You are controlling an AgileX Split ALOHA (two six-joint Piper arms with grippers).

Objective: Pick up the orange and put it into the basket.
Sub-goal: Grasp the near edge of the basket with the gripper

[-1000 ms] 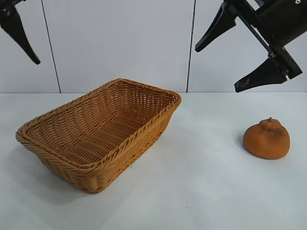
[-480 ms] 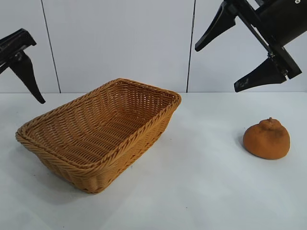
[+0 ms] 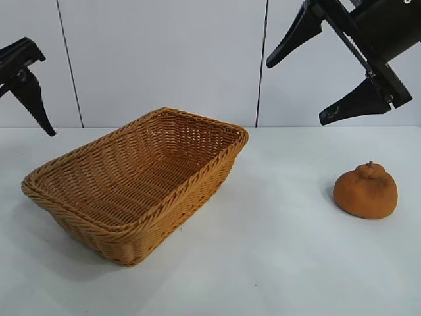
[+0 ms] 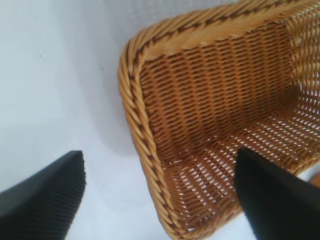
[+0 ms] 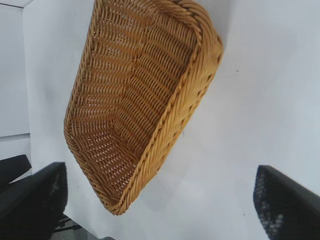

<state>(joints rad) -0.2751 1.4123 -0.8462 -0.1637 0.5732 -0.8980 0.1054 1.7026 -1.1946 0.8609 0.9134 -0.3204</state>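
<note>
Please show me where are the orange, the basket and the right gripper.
orange (image 3: 366,192): exterior view, middle of skin.
basket (image 3: 219,165): exterior view, braided rim.
right gripper (image 3: 299,89): exterior view, midway between fingertips.

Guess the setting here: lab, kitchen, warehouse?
Probably a lab test bench: a bare white table against plain white wall panels, with only the basket and the orange as props and both arms raised above.

The left gripper (image 3: 26,82) has lifted slightly (leftward too).
</note>
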